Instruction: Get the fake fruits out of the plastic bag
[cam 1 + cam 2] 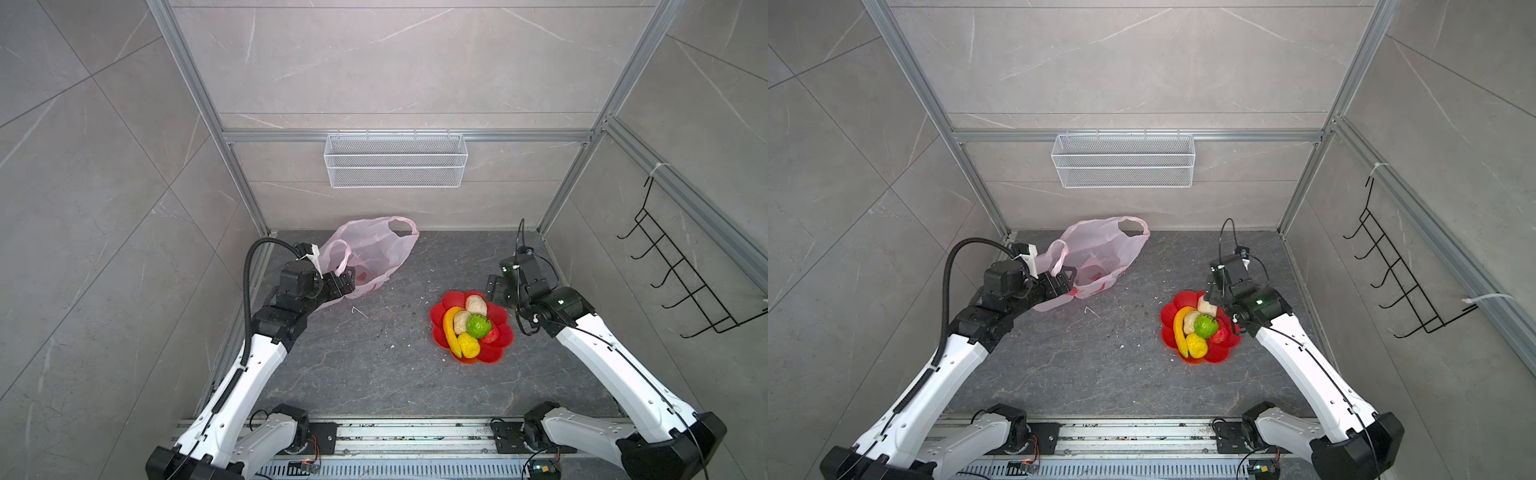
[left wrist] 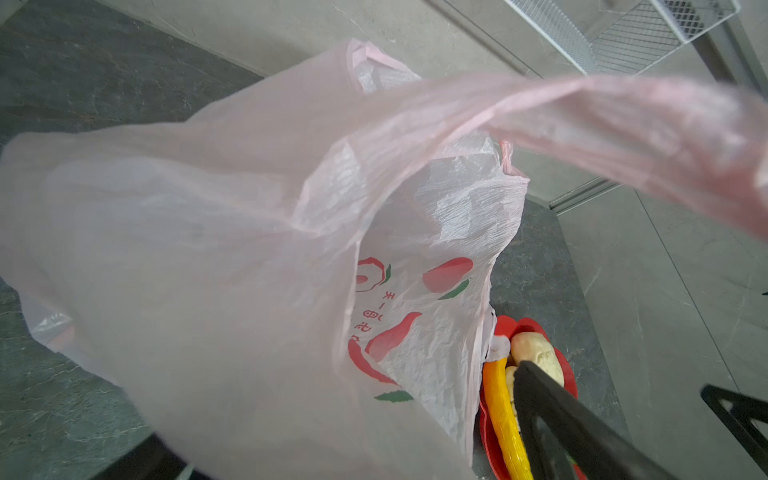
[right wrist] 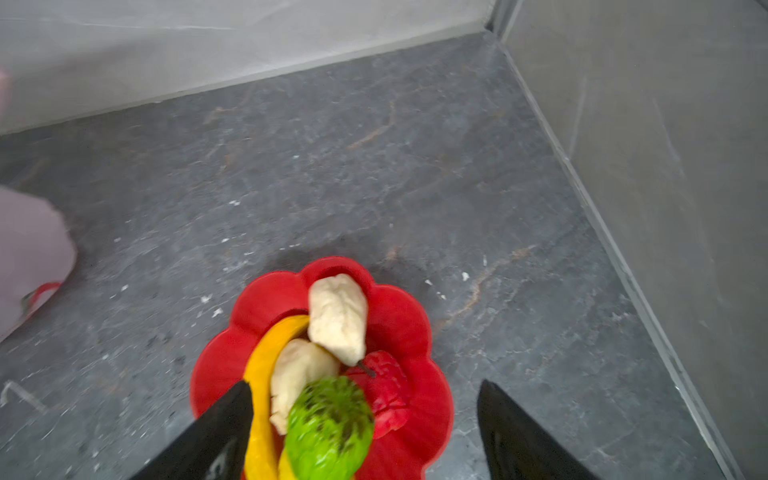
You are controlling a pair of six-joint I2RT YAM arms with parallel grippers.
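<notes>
With the fruits [image 1: 478, 325] piled in the dish [image 1: 438, 316], left fingers [image 2: 557, 407] and right fingers [image 3: 216, 432] stood apart, the bag still hooked on the left ones.

White shells clad the left arm [image 1: 232, 386] and the right arm [image 1: 615, 365], with black joints between; a ribbed black hose [image 1: 248, 291] arches over the left; a thin black cable [image 1: 519, 237] loops off the right, where a small green light [image 1: 560, 301] glows; the left claw [image 1: 345, 277] and right claw [image 3: 365, 385] are black.

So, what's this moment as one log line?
fake fruits: six in red dish | plastic bag: hooked on left claw by a handle | left claw: open | right claw: open
</notes>
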